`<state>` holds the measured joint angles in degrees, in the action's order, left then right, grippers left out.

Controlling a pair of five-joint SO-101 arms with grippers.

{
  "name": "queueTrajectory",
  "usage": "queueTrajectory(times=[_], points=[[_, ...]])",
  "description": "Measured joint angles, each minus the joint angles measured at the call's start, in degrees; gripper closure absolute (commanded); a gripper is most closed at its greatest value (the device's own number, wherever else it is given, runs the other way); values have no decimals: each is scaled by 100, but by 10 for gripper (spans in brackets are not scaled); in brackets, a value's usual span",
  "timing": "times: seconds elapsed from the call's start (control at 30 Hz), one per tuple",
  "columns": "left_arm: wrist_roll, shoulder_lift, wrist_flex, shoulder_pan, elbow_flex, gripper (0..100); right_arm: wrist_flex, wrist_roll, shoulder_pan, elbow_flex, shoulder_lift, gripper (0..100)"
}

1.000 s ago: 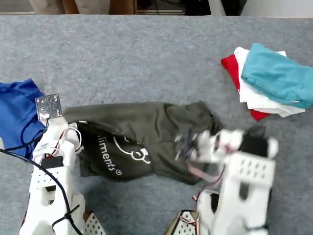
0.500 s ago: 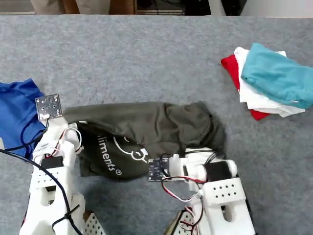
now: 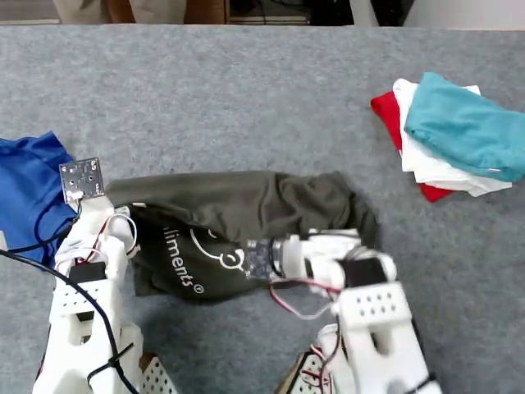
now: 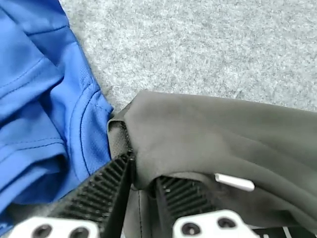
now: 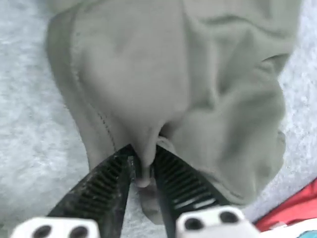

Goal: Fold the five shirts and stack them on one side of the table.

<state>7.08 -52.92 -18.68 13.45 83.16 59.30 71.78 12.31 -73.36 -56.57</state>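
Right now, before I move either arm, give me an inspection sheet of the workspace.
Surface: grey fabric-like table.
Job's things: olive shirt crumpled at centre; blue shirt unfolded at left edge; teal shirt, white shirt, red shirt stacked far right.
Clutter: nothing seen.
Grippers: left gripper and right gripper each shut on olive shirt.
Cables: loose wires at right arm, black cable by left.
Surroundings: furniture beyond far edge, unclear.

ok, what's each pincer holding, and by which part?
Both hold the olive shirt. Left pincer pinches its edge next to the blue shirt; right pincer pinches a raised fold of its fabric.
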Motion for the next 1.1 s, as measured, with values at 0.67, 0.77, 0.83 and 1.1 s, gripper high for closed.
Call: queueTrajectory(times=[0.67, 0.77, 0.83, 1.1], points=[[0, 0, 0, 0, 0, 980, 932, 167, -273, 5231, 5363, 709], [0, 0, 0, 0, 0, 980, 1020, 281, -352, 5240, 5345, 710], [0, 0, 0, 0, 0, 980, 1090, 343, -510, 5240, 5231, 710], [0, 0, 0, 0, 0, 980, 1424, 932, -738, 4765, 3727, 710]])
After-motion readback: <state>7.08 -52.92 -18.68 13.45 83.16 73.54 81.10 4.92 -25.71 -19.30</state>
